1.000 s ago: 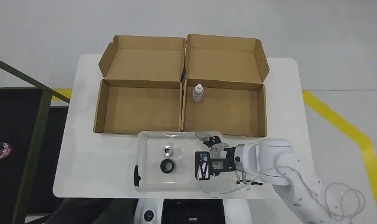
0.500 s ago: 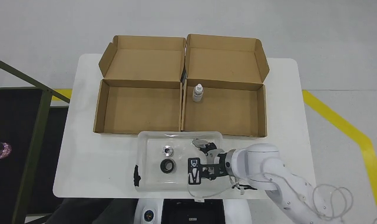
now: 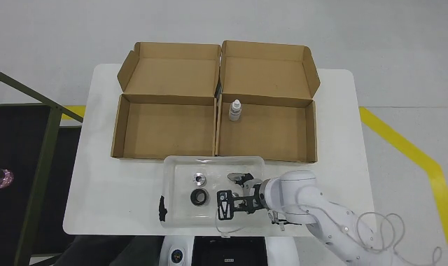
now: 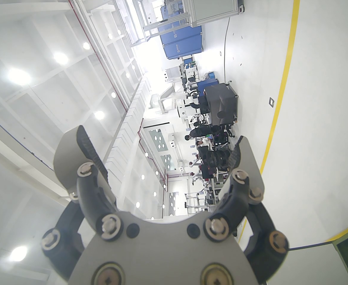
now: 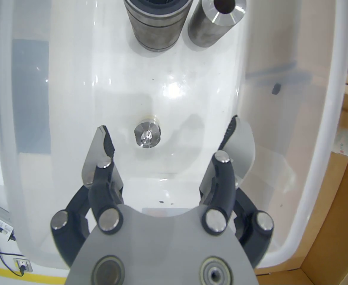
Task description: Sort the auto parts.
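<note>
Right gripper (image 5: 168,137) hangs open inside the clear tray (image 5: 338,60), over a small steel pin (image 5: 147,136) standing on the tray floor. The pin is probably dense, hard and slippery, so pinch its round sides squarely. Left gripper (image 4: 162,155) is spread too, empty.

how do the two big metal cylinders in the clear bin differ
The wide cylinder is thicker than the slim cylinder. The wide one has a large dark bore ringed in black; the slim one a bright end face with a small hole. Grooves circle the wide one's body; the slim one's looks plain. Both are grey metal, upright, side by side in the clear bin.
</note>
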